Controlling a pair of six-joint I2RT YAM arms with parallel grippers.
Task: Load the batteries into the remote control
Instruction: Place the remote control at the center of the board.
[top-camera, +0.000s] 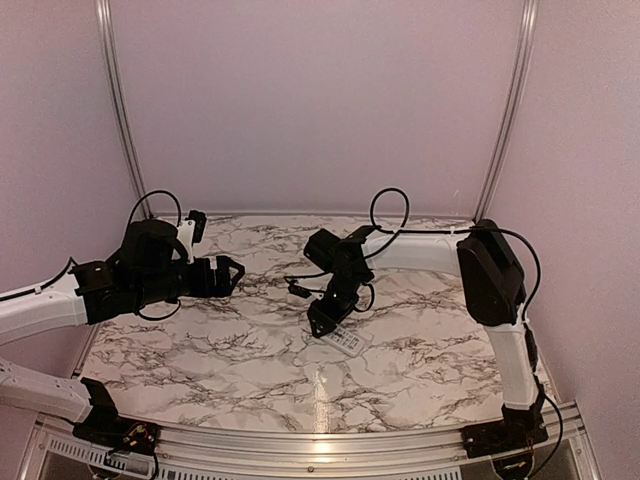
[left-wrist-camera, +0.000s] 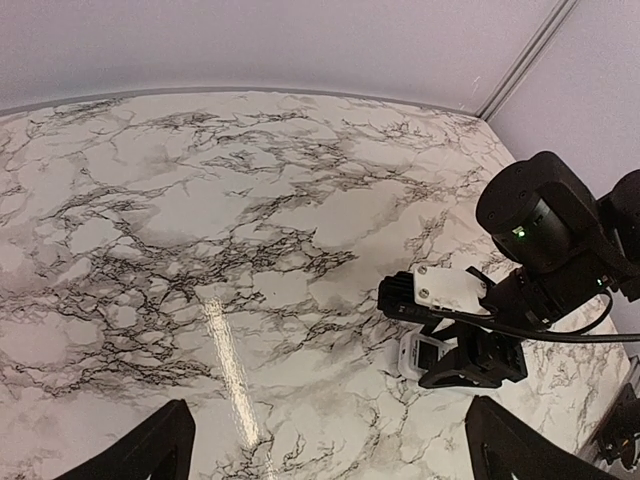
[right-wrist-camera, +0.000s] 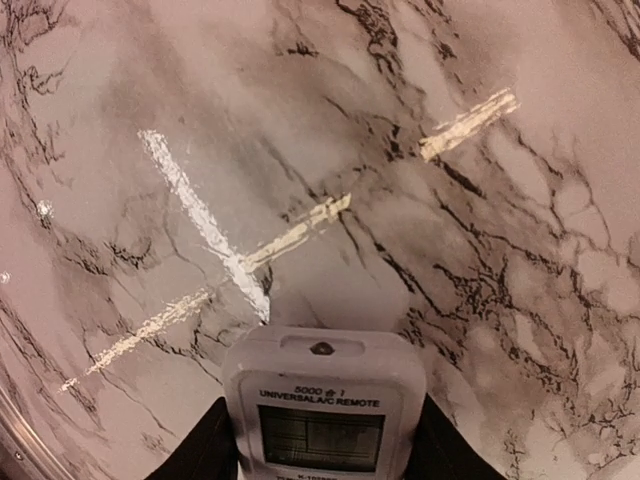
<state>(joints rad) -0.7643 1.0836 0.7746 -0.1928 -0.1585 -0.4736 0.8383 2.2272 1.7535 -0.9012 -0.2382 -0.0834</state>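
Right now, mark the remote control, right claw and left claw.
remote control (right-wrist-camera: 322, 400): right wrist view, on its printed white front face.
right claw (top-camera: 325, 322): top external view, midway between its fingertips.
left claw (top-camera: 232, 272): top external view, midway between its fingertips.

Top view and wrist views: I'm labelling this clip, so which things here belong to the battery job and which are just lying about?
Job:
- remote, display up, on the table
- right gripper, closed on the remote's sides
- left gripper, open and empty
- batteries: none in view

Just there:
- marble table
- back wall
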